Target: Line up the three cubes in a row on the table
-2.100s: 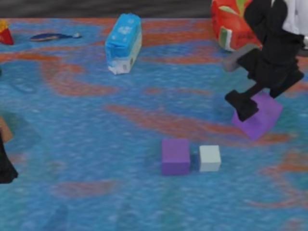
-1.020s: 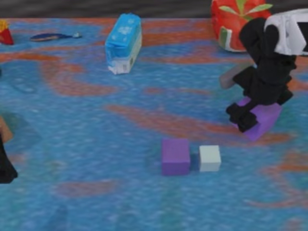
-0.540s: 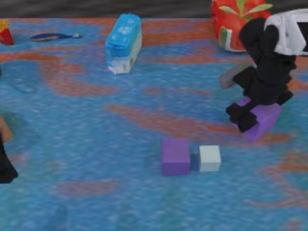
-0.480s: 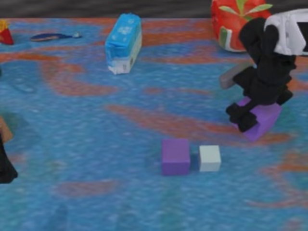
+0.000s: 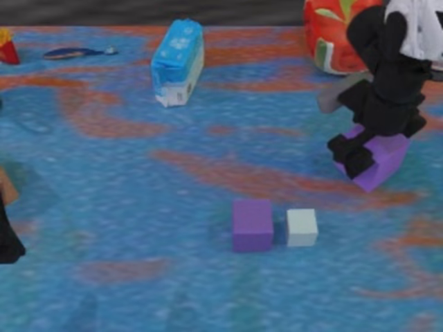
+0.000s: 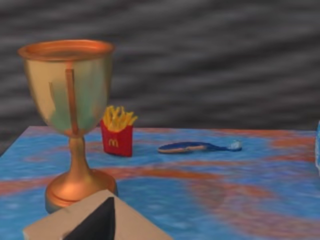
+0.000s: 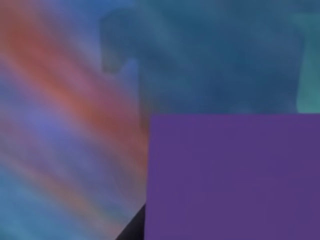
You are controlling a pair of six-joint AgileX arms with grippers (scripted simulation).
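Note:
My right gripper [image 5: 368,151] is shut on the large purple cube [image 5: 385,163] at the right side of the table [image 5: 138,207], and the cube is tilted. In the right wrist view this cube [image 7: 230,175] fills the lower part, with a dark fingertip [image 7: 136,227] against its edge. The smaller purple cube [image 5: 252,224] and the pale grey-white cube [image 5: 302,227] sit side by side near the middle, a small gap between them. My left gripper [image 5: 8,238] is parked at the left edge.
A blue-and-white carton [image 5: 178,62] lies at the back middle. A red-orange round object [image 5: 331,34] stands behind the right arm. A fries box [image 5: 8,48] and a blue spoon-like item [image 5: 76,52] are back left. A bronze goblet [image 6: 70,115] stands near the left arm.
My right gripper came down over the large purple cube and gripped it. Now the gripper and cube sit slightly higher and further right than half a second ago. The other cubes stayed put.

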